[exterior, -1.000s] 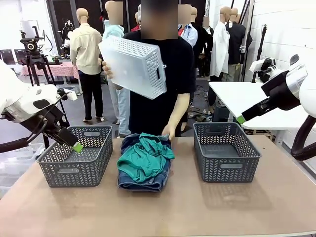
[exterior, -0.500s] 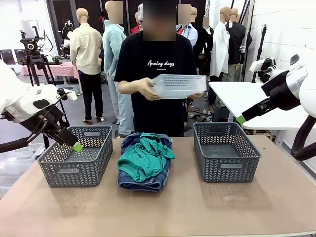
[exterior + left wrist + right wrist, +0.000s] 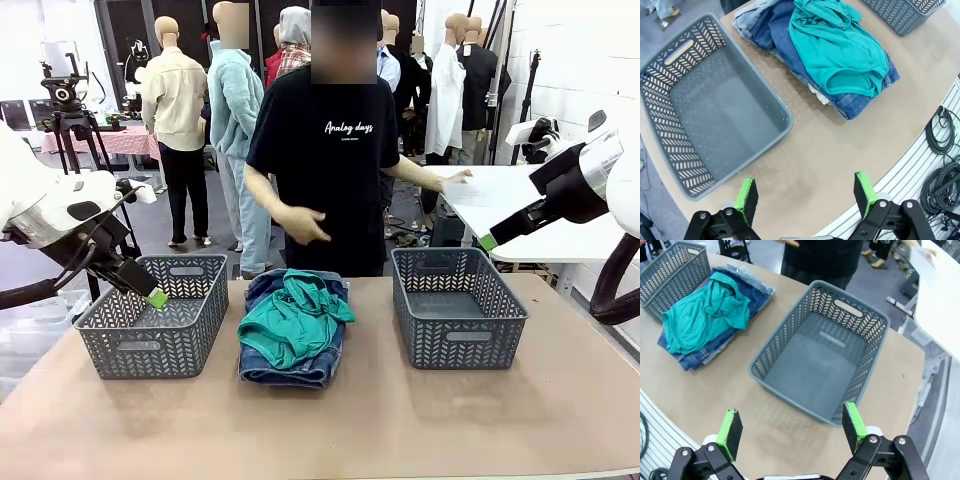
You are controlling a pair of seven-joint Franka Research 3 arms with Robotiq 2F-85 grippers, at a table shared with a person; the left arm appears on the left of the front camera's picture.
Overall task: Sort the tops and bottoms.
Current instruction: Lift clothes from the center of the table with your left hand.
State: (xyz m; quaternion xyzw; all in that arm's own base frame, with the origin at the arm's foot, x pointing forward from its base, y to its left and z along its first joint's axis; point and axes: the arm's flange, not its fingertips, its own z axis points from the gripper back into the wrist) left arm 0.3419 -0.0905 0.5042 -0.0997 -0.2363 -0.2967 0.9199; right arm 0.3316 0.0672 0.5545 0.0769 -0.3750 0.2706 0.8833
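Teal-green top lies crumpled on a folded pile of clothes at the middle of the brown tabletop, between two grey plastic baskets with herringbone-cut walls. Under it, dark blue jeans form the bulk of the pile, a paler piece of light blue denim shows at the pile's far edge, and a thin sliver of white fabric peeks out between the layers on one side. The basket on the robot's left stands just beside the pile without touching it, and the basket on the robot's right stands a little further off on the other side; nothing lies in either one. The left gripper hovers above the near corner of the left basket, its green pads spread wide with nothing between them. The right gripper hangs higher, above the near side of the right basket, its pads likewise spread wide and holding nothing. At the far side of the tabletop stands a person in a black T-shirt with white lettering reading "Analog days". One hand is held out in front of the body, above the pile, and the other reaches sideways to rest on a white table behind the right basket.
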